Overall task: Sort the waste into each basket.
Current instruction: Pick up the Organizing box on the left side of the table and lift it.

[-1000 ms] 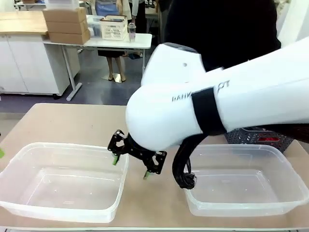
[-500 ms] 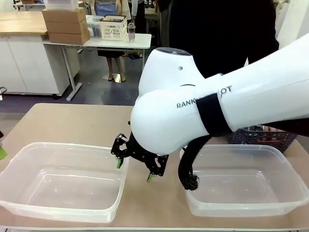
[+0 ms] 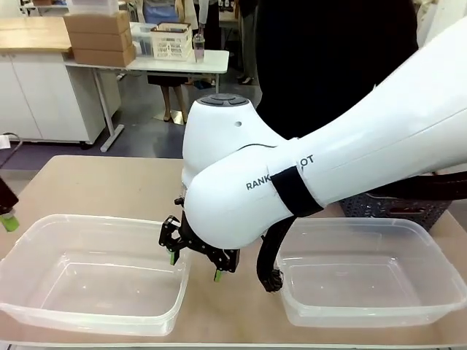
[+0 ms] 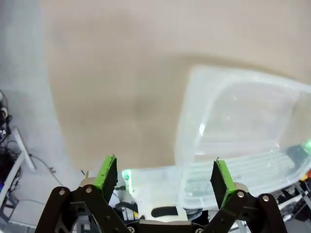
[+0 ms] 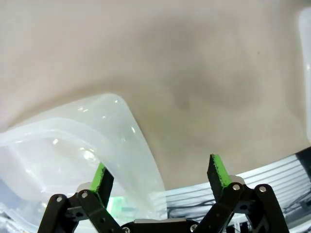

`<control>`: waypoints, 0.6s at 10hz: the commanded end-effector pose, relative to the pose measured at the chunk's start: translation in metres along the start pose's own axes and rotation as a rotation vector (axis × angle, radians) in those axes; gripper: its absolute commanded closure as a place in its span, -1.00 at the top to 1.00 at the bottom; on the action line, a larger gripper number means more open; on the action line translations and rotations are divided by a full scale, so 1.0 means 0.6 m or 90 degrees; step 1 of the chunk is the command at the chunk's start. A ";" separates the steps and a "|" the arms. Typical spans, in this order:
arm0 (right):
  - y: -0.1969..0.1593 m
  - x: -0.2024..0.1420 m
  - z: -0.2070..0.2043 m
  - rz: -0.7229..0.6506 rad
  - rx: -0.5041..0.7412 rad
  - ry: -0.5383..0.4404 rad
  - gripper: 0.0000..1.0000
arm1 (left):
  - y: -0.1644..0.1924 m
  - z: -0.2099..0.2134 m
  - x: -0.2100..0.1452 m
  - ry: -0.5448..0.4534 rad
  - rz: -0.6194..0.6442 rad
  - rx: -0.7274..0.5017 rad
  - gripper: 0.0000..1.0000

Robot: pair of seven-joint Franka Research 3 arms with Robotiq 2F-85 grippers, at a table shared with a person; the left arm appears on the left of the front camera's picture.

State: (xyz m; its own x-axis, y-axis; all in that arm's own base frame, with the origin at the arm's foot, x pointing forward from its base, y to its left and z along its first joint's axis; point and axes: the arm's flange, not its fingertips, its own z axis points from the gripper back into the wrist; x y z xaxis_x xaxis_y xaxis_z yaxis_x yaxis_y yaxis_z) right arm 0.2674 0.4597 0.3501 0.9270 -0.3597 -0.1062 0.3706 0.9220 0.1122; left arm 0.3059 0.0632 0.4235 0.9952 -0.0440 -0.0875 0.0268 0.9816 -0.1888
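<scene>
Here we judge ourselves to be between picks: our right end effector (image 3: 194, 261) hangs with its fingers spread and nothing between the green pads (image 5: 216, 170), low over the strip of bare bench between the two large clear rectangular plastic tubs. Its wrist view shows the rounded corner of the left clear tub (image 5: 73, 141) just beside one finger and plain bench top under the rest. Both the left clear tub (image 3: 44, 299) and the right clear tub (image 3: 430, 299) look empty in the front view. The waste we can find sits well apart from us: something red, most likely a crushed soda can (image 3: 403, 211), shows inside the dark blue-grey openwork basket (image 3: 379, 208) at the far right, mostly hidden behind our right arm. No clear bottle is visible on the bench. Our left end effector (image 4: 165, 174) is likewise released and empty, hovering off the left end of the bench beyond the left tub. The next move, as we see it, calls for reaching to the basket and closing on one item there, then carrying it to a tub. The light tan bench (image 3: 109, 186) is smooth and matte; a person in dark clothing stands at its far side, and beyond are a white table, stacked cardboard boxes and white cabinets.
</scene>
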 end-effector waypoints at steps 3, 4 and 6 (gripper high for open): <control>0.035 0.001 0.004 0.041 -0.017 -0.013 1.00 | -0.010 -0.126 -0.059 0.061 -0.028 0.022 1.00; 0.037 0.003 0.004 0.040 -0.019 -0.012 1.00 | -0.013 -0.132 -0.062 0.073 -0.040 0.011 1.00; 0.038 0.005 0.004 0.040 -0.024 -0.007 1.00 | -0.019 -0.142 -0.063 0.081 -0.041 0.016 1.00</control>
State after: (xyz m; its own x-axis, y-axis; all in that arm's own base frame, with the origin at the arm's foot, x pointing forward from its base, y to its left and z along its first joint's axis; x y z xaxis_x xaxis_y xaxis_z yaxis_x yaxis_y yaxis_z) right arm 0.2734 0.4735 0.3533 0.9399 -0.3253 -0.1041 0.3351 0.9372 0.0965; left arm 0.3189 0.0455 0.3839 0.9719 -0.1173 -0.2040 0.0800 0.9800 -0.1823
